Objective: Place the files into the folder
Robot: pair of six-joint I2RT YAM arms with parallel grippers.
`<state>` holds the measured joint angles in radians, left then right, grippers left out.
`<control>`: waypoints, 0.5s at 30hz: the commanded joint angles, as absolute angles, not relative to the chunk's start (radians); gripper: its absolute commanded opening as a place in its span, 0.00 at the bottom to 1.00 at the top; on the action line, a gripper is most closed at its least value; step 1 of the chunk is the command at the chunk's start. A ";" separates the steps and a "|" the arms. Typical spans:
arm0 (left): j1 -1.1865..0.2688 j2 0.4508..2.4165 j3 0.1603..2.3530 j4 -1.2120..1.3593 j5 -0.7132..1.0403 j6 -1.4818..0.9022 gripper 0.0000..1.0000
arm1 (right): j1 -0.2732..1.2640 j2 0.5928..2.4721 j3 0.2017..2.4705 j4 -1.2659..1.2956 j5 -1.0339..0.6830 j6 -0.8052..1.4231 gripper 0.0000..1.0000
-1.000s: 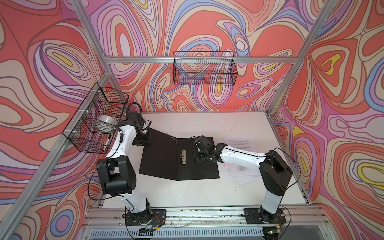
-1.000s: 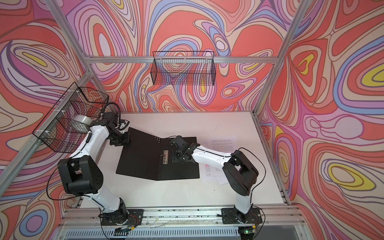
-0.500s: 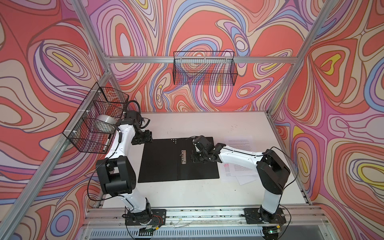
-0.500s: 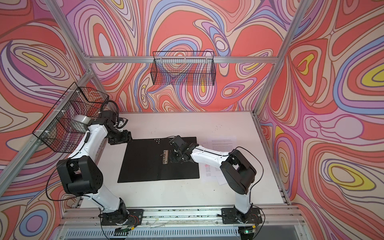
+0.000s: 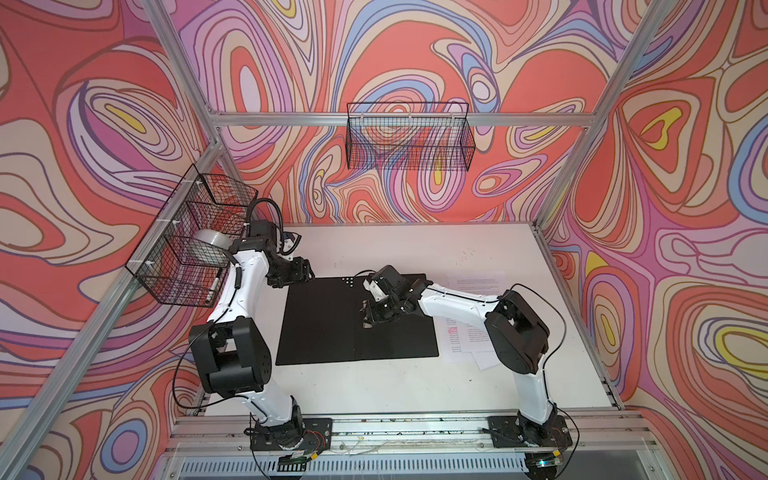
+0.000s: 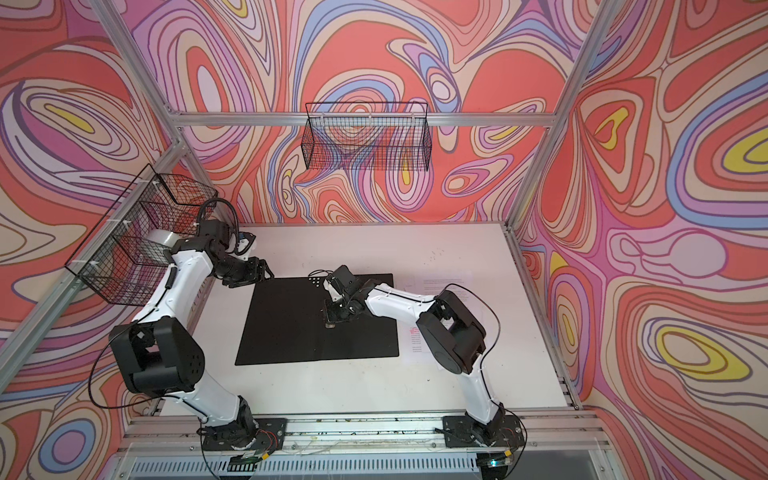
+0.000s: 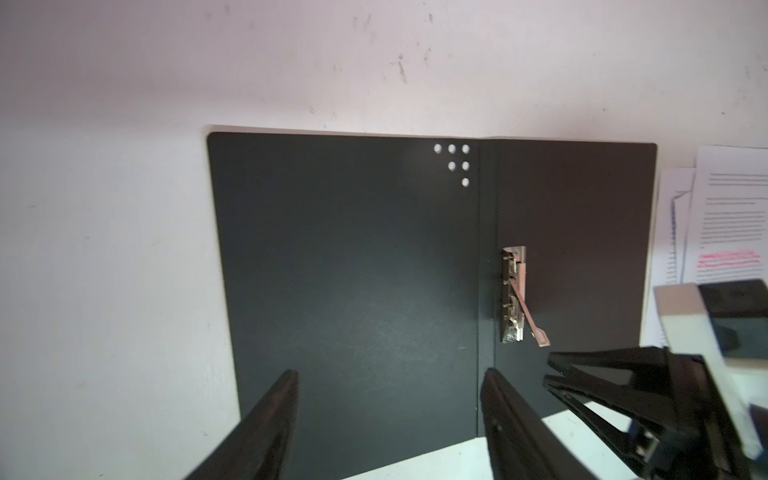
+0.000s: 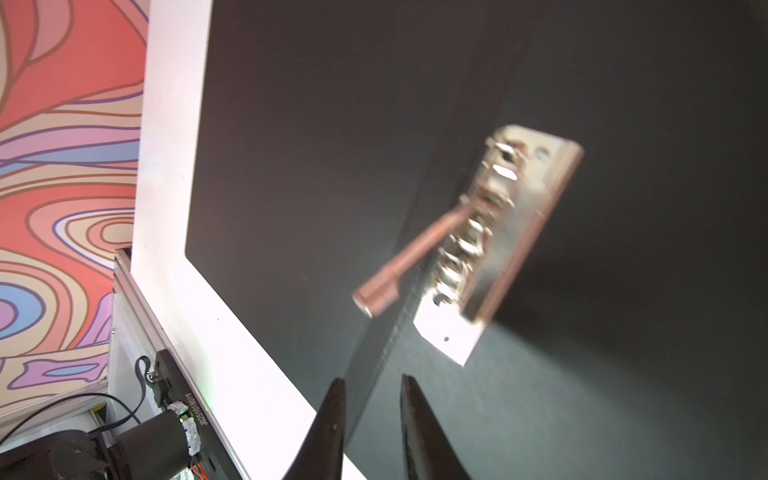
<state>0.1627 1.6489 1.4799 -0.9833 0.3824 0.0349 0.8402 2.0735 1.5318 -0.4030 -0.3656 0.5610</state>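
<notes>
Left fingers (image 7: 270,415) wide apart above folder (image 5: 324,324) corner; right fingers (image 8: 332,419) narrowly parted, arm (image 5: 457,305) stretched low beside clip (image 8: 511,232).

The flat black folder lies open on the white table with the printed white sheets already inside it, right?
No. The flat black folder lies open on the white table, but the printed white sheets lie beside it, as both top views show.

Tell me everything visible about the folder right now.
The folder lies open flat on the table, matte black inside up. Six small pale dots sit in one panel's corner by the spine. Its metal clip beside the spine has the lever raised. The right gripper hovers over the spine; contact unclear. The files lie along one edge.
</notes>
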 commanded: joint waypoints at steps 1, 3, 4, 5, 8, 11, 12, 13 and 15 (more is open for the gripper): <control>0.161 1.638 1.453 -0.997 0.495 0.083 0.68 | 0.842 2.130 1.618 -0.470 -0.388 0.507 0.25; 0.159 1.638 1.442 -0.997 0.510 0.098 0.68 | 0.840 2.158 1.661 -0.492 -0.389 0.494 0.25; 0.159 1.638 1.437 -0.995 0.514 0.104 0.68 | 0.840 2.174 1.686 -0.505 -0.386 0.488 0.25; 0.159 1.638 1.434 -0.994 0.517 0.109 0.67 | 0.839 2.187 1.704 -0.515 -0.385 0.483 0.25; 0.160 1.640 1.433 -1.007 0.549 0.128 0.67 | 0.833 2.220 1.751 -0.532 -0.378 0.471 0.24; 0.159 1.623 1.422 -1.020 0.636 0.164 0.68 | 0.823 2.243 1.774 -0.523 -0.378 0.465 0.24; 0.159 1.616 1.417 -1.020 0.651 0.172 0.67 | 0.819 2.250 1.782 -0.522 -0.377 0.461 0.24; 0.159 1.601 1.408 -1.016 0.667 0.179 0.67 | 0.815 2.257 1.790 -0.520 -0.375 0.458 0.24; 0.159 1.576 1.391 -1.005 0.679 0.186 0.68 | 0.810 2.266 1.806 -0.517 -0.371 0.447 0.24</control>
